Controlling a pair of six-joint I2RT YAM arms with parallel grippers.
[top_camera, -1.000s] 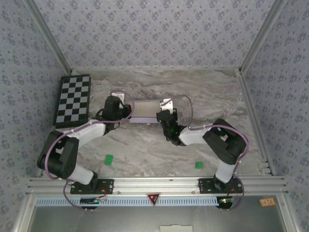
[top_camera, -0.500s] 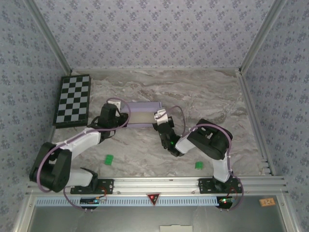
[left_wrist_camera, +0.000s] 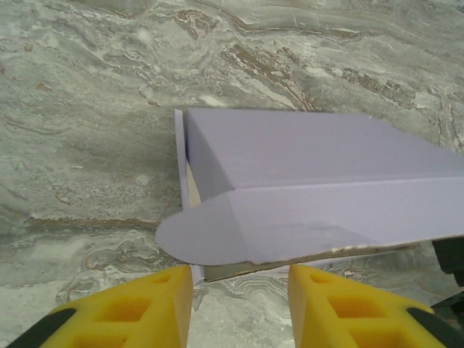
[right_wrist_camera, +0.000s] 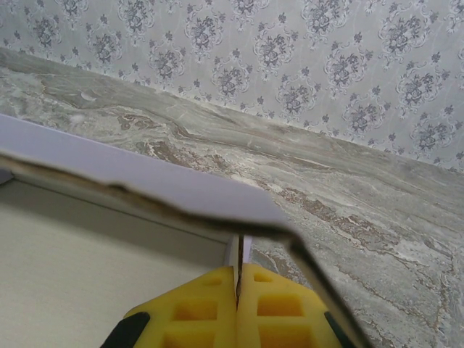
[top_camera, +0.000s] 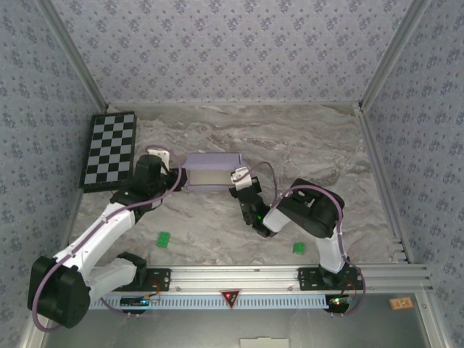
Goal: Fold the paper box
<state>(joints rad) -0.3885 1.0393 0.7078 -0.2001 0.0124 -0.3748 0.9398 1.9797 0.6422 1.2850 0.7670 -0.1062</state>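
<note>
On marbled table point(top_camera: 304, 145), paper box point(top_camera: 212, 172) shows lavender walls, cream floor.

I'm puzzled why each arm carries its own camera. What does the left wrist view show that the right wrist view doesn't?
Left wrist view: the paper box's lavender outside, with a rounded flap pointing toward the open left gripper. Right wrist view: the box's cream inside, the right gripper shut on a thin edge of it, and patterned wallpaper behind. Both: the box and the marbled table.
</note>
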